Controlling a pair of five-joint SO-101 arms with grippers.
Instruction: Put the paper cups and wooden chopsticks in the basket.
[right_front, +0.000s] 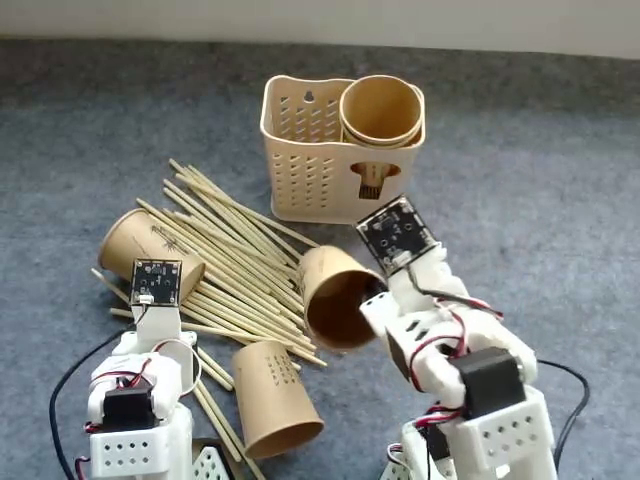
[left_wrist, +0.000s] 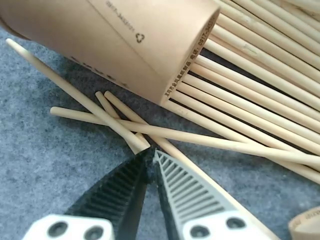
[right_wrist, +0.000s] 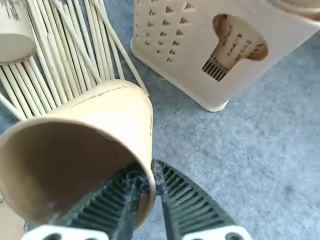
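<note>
High view: grey carpet (right_front: 560, 190) beneath basket (right_front: 300, 175), paper cup (right_front: 335, 290).

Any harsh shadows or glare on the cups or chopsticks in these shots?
High view: soft, even light, no hard shadow around the beige perforated plastic basket. Left wrist view: dark shadow lines between the pale wooden chopsticks, no glare. Right wrist view: the inside of the tipped brown paper cup is shaded, no glare.
</note>
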